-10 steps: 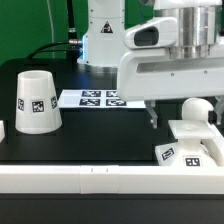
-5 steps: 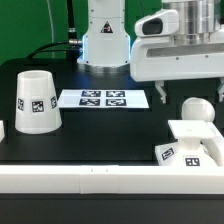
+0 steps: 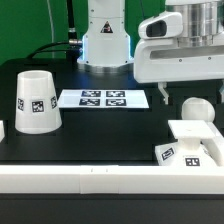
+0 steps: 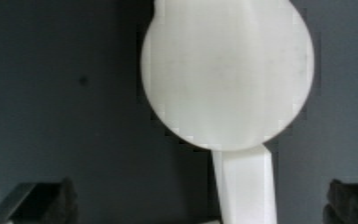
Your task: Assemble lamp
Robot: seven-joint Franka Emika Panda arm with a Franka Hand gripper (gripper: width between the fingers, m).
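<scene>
- Lamp parts in the exterior view: the shade (image 3: 35,100) stands on the black surface (image 3: 100,135) at the exterior view's left, with its narrow end up and one square tag facing the camera.
- The base (image 3: 195,145) sits at the exterior view's right, near the front, well apart from the shade, and two tags are visible on its low front part.
- The round head of the bulb (image 3: 197,110) rises just behind the base. Its lower part is hidden, so I cannot tell whether it is set into the base or only beside it.
- The gripper (image 3: 190,95) hangs above the bulb and does not touch it. One dark finger (image 3: 160,95) points down on the exterior view's left of the bulb head; the other finger is not clear at the edge of the picture.
- The marker board (image 3: 100,98) lies flat between the shade and the gripper, in front of the arm's white pedestal (image 3: 105,40).
- A white rail (image 3: 100,180) runs along the front edge of the surface.
- Wrist view: the bulb (image 4: 220,75) fills the middle, a smooth white oval head with a narrow stem (image 4: 247,185) going out from it, over the dark surface (image 4: 51,100).
- The gripper (image 4: 194,200) has its two dark fingertips (image 4: 34,200) wide apart, one at each side of the picture. The stem shows between them, and they hold nothing.
</scene>
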